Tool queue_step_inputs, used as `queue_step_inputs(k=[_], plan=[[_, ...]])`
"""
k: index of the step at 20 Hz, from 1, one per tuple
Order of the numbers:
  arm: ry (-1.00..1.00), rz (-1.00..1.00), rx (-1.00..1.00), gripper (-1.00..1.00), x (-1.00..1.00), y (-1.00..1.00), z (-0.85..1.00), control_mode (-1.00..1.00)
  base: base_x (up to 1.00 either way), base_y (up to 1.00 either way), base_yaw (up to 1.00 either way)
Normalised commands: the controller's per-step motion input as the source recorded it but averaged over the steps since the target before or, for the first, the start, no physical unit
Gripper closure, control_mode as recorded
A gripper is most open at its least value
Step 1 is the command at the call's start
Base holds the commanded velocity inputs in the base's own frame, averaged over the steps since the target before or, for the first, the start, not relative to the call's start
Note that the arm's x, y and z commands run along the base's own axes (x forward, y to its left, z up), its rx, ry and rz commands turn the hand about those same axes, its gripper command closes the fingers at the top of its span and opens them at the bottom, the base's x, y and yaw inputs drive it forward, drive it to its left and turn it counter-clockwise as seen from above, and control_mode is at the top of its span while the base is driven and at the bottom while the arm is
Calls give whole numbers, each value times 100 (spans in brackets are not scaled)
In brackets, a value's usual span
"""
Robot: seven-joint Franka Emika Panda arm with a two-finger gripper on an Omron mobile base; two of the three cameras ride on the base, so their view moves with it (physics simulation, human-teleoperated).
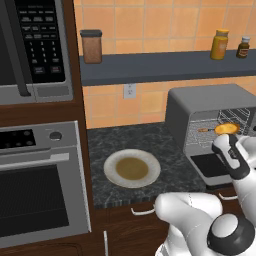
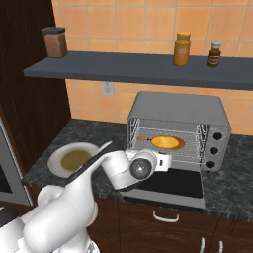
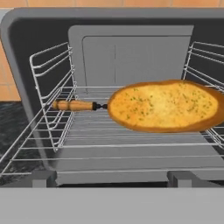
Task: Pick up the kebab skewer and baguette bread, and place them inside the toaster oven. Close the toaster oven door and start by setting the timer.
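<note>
Toaster oven at right of counter; toaster oven door dropped open toward near side, rigid, best taken at handle edge. Baguette bread on rack, light, crusty. Kebab skewer beside it, left. Gripper fingers wide, empty.

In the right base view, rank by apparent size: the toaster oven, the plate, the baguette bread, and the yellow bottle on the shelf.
1. toaster oven, clearly largest.
2. plate, partly hidden by the arm.
3 and 4. baguette bread and yellow bottle: too close to rank, the loaf wider, the bottle taller.
</note>
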Motion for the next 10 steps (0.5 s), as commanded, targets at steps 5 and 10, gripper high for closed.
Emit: queue_step_inputs(k=[5, 10], plan=[[11, 0, 0, -100, 0, 0, -23, -100, 0, 0, 0], [2, 0, 0, -100, 13, 0, -5, -100, 0, 0, 0]])
